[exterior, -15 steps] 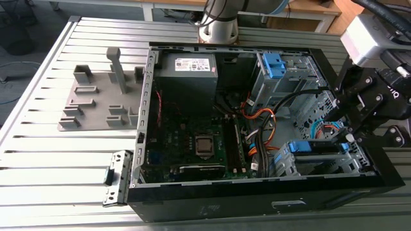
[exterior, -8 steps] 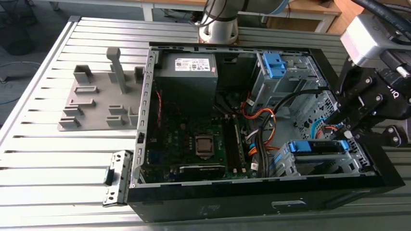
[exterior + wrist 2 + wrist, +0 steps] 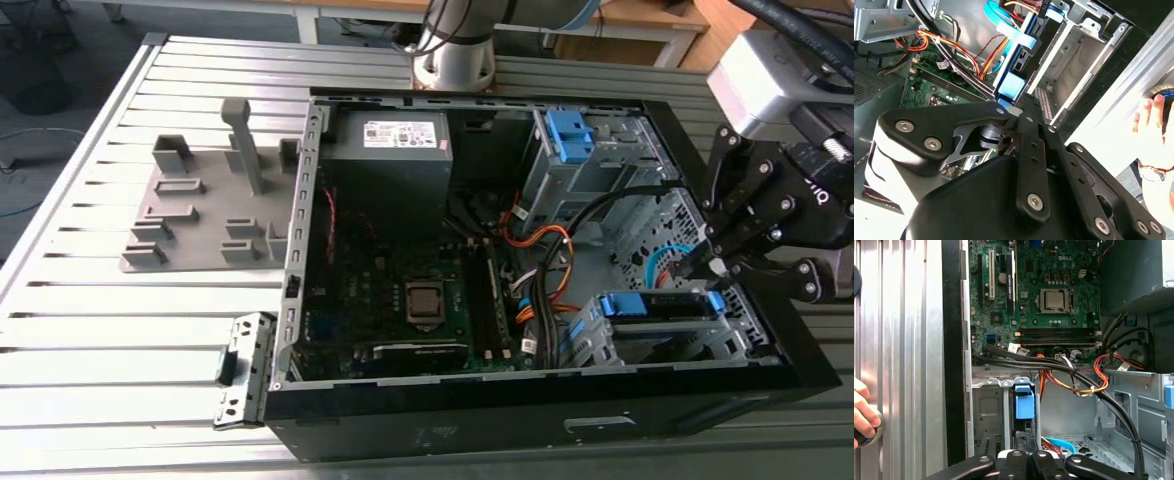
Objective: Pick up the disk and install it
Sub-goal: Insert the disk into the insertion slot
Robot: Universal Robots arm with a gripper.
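Seating the drive is, by my reading, the step in hand.

Item 1: black metal link-armed claw (image 3: 1018,107), tips pressed together. I cannot tell whether anything thin is pinched between them.

Item 2: flat rectangular disk (image 3: 657,303) framed in a blue plastic bracket. It stands on edge in the cage straight ahead of the claw's tips. In both wrist views its blue end lies just beyond them, touching or just apart, I cannot say which.

Handling note, a judgement: press straight along the cage rails and keep the bracket square so it does not jam. Keep the tips off the cables beyond the cage.

Item 3: grey sheet-metal drive cage (image 3: 667,342), directly under the claw. Contents: the disk.

Item 4: black tower computer case (image 3: 400,412), lying open on its side around the claw's tips.
- green motherboard (image 3: 1054,300), beyond the cage
- black and orange cable bundle (image 3: 1064,372), between cage and board
- grey power-supply box (image 3: 400,150) with a white sticker, in the corner far from the claw
- second metal cage (image 3: 607,165) carrying a small blue latch piece (image 3: 571,135), near the claw

Item 5: grey moulded plastic tray (image 3: 200,215), across the case from the claw and well apart from it.

Item 6: a person's hand (image 3: 863,415), resting outside the case wall and to one side of the claw.
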